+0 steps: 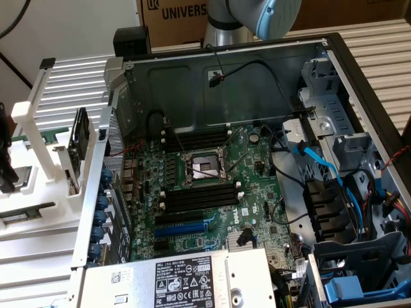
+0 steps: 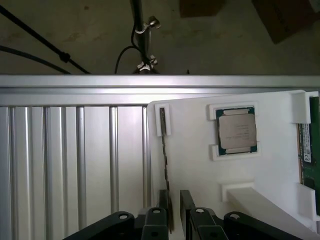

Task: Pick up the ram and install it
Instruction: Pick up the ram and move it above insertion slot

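A green ram (image 2: pixel 311 150) with a white label lies flat in the white fixture (image 2: pixel 200 165), off to one side of my gripper. A thin dark board (image 2: pixel 164 150) stands on edge in a white bracket of the same fixture. Its near end runs in between my gripper's (image 2: pixel 175 202) two black fingers (image 2: pixel 187 207), close against one of them. The jaws stand apart with a gap beside the board. In the exterior view the open computer case holds the motherboard (image 1: pixel 257 186), whose long black ram slots (image 1: pixel 199 196) flank the processor socket (image 1: pixel 204 168).
A square silver processor chip (image 2: pixel 237 131) sits in the fixture between the two boards. The fixture (image 1: pixel 38 147) rests on a ribbed metal table (image 2: pixel 65 165) at the exterior view's left of the case. Blue and black cables (image 1: pixel 321 167), drive cages and a power supply (image 1: pixel 186 282) crowd the case.
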Controlling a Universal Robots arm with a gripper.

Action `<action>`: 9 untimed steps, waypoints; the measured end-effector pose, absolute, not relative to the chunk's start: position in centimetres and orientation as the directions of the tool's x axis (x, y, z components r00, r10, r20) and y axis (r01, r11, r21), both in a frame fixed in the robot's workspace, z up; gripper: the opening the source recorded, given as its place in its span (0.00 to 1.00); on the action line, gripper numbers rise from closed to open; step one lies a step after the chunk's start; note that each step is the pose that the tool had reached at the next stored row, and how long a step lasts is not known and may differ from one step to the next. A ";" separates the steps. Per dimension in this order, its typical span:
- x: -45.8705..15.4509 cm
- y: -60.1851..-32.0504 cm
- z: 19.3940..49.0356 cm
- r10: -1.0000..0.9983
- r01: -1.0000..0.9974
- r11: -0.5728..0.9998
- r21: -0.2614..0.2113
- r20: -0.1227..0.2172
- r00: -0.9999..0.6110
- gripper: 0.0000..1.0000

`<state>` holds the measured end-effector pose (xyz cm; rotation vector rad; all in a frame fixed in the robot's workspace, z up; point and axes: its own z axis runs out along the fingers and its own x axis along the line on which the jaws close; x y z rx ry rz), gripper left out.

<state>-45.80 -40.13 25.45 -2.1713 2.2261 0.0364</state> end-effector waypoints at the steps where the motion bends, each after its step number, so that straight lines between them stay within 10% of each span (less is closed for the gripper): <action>1: -45.7 -40.2 25.4 -0.999 -1.000 0.025 0.000 -0.039 -0.025 0.24; 9: -45.0 -40.2 24.6 -0.999 -0.999 0.025 0.040 -0.040 -0.027 0.24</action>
